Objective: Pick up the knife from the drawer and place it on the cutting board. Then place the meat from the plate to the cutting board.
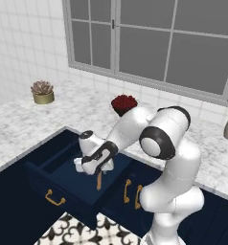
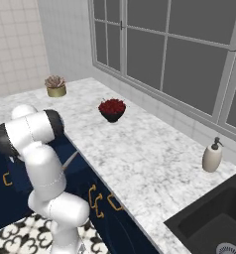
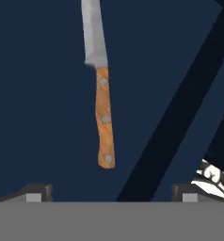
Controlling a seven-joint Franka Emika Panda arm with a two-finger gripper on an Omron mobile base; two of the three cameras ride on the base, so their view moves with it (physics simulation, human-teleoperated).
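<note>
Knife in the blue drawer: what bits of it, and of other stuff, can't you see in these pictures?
- Wooden-handled, silver-bladed knife: blade tip cut off by the hand view's top edge.
- Same knife in the left base view: the open gripper covers all but the handle end.
- Deep navy-blue drawer: in the right base view the white arm hides most of it.
- Black sink: cut off by the right base view's corner.

Knife (image 3: 102, 94): riveted wooden handle, dull metal blade; drawer (image 1: 68, 179) matt navy.
</note>
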